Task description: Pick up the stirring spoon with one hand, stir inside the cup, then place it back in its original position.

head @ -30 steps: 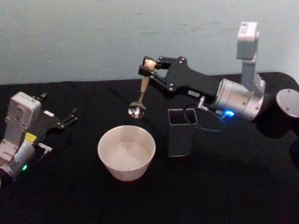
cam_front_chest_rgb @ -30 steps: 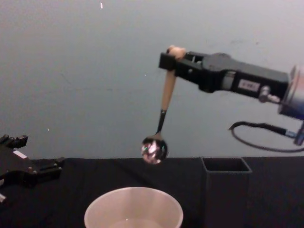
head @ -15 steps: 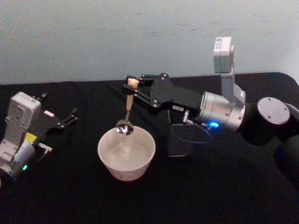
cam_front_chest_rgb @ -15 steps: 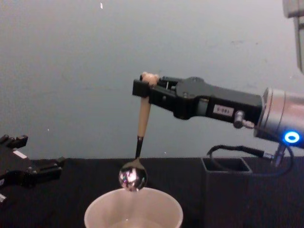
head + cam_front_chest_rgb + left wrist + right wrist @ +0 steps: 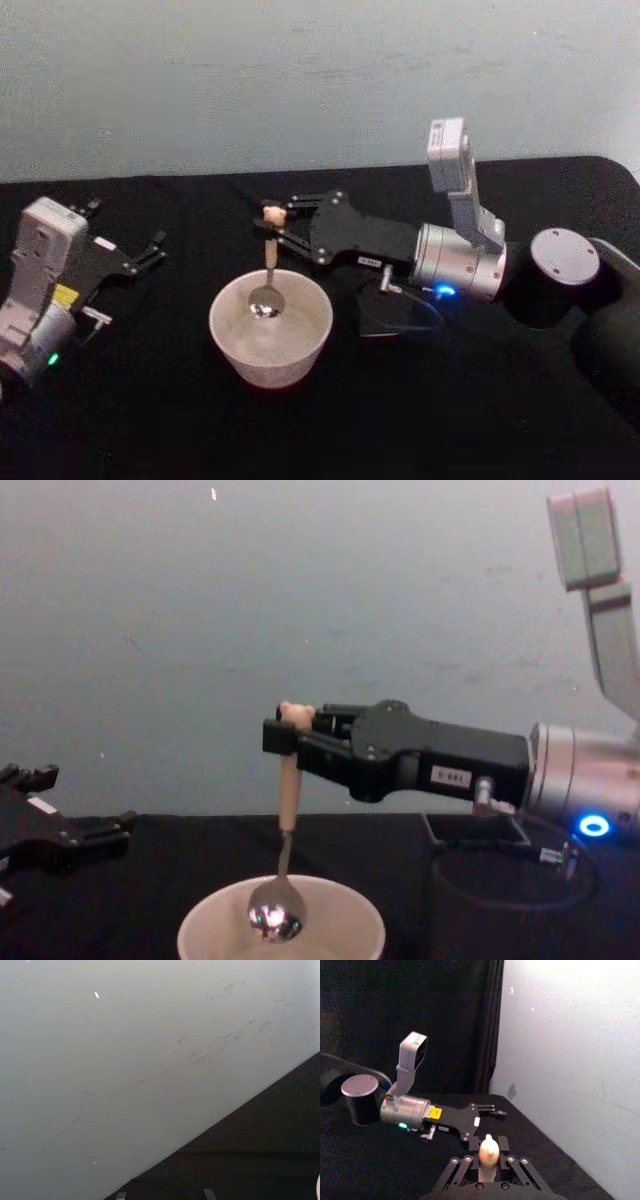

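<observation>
The cream-white cup stands at the table's middle front. My right gripper hovers just above its far rim, shut on the stirring spoon right under the handle's tiny animal head. The spoon hangs almost upright, its shiny bowl down inside the cup below the rim. From the chest, the spoon drops from the right gripper into the cup. The right wrist view has the spoon's head between the right gripper's fingers. My left gripper rests open at the table's left.
A dark grey square holder stands just right of the cup, partly hidden behind the right arm and its cable. The black table meets a pale wall at the back. The left arm shows farther off in the right wrist view.
The right gripper has moved left and down with the spoon. The spoon's bowl went from well above the cup, to just over its rim, to inside it. The left arm has not moved.
</observation>
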Controlling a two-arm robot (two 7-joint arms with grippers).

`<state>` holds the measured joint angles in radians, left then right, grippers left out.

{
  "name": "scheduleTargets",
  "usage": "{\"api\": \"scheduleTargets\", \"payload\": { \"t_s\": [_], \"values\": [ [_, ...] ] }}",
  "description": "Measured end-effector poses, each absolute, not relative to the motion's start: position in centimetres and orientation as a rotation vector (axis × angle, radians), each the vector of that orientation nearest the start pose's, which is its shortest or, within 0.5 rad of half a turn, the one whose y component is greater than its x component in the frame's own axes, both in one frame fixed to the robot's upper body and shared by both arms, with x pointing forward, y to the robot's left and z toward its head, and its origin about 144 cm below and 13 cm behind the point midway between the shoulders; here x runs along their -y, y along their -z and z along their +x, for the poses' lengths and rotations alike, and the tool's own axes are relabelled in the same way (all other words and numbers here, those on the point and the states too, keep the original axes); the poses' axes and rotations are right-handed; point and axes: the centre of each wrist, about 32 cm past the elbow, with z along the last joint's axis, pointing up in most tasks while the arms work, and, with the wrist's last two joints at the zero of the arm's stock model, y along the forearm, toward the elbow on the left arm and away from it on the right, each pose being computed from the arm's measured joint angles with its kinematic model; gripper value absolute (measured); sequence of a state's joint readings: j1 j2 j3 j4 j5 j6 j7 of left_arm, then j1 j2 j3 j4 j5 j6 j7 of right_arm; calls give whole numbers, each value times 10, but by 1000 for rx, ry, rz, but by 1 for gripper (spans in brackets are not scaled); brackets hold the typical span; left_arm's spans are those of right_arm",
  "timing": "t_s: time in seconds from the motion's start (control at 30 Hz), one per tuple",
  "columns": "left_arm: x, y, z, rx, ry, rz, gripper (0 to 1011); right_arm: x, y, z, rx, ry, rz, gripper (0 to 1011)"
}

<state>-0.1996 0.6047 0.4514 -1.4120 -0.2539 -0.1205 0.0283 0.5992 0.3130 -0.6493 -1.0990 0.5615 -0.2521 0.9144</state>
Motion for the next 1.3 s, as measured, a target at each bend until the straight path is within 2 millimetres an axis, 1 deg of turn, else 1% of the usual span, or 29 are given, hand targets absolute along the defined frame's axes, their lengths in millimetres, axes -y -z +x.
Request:
{"api": "scheduleTargets", "payload": {
  "t_s": [0.43, 0.97, 1.3],
  "values": [
    [-310, -1140, 489, 285, -1248, 304, 1001, 197, -1165, 589, 161, 271, 38, 213],
    [-310, -1140, 489, 285, -1248, 304, 1001, 200, -1162, 586, 170, 293, 20, 213],
    [-310, -1140, 489, 285, -1248, 304, 1001, 209, -1164, 579, 172, 318, 19, 213]
  ]
}}
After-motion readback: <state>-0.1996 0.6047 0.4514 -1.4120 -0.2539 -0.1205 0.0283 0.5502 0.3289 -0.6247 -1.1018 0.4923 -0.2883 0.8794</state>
